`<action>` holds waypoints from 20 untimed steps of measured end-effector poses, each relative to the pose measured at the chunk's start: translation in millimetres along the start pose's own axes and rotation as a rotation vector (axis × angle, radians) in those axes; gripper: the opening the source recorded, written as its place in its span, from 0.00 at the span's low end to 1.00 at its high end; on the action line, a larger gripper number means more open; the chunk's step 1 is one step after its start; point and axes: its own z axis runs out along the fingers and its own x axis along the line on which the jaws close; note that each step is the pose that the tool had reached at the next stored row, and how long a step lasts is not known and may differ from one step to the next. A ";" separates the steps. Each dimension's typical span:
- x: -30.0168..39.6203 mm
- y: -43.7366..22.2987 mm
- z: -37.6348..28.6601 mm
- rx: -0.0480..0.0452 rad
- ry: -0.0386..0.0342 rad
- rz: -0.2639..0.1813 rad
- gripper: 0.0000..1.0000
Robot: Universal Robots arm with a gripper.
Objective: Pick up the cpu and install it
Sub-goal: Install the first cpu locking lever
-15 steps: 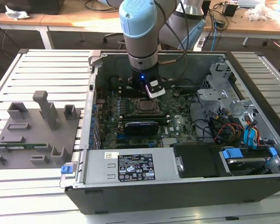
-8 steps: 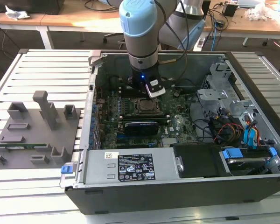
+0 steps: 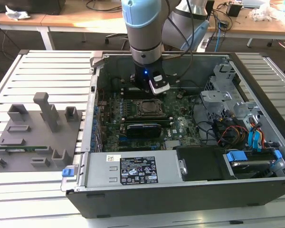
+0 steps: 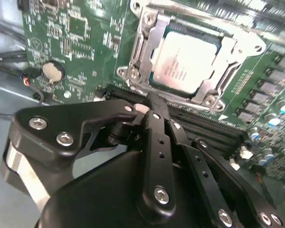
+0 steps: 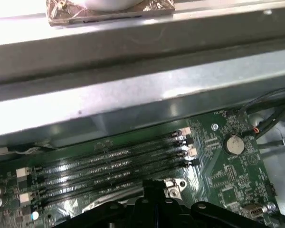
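Inside the open computer case (image 3: 190,190), the cpu (image 4: 183,61) already lies in its socket; the gripper (image 4: 149,107) hovers just beside it, fingers seemingly closed together and empty, so gentle, level contact matters.

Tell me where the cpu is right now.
The cpu sits in the motherboard socket inside the open computer case. In the second wrist view it lies just beyond the claw, next to the black memory slots.

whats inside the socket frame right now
The cpu sits inside the socket frame, its silver top showing. The frame's edges cover its rim; whatever is beneath it is hidden. The gripper is beside it.
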 end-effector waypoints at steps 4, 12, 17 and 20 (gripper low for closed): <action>-0.7 0.3 -0.5 0.1051 -0.0177 -0.015 0.11; -1.7 0.5 -0.8 0.2051 -0.0314 -0.032 0.11; -2.2 0.6 -0.5 0.2125 0.0003 -0.031 0.11; -3.0 0.8 0.0 0.2228 0.0446 -0.029 0.11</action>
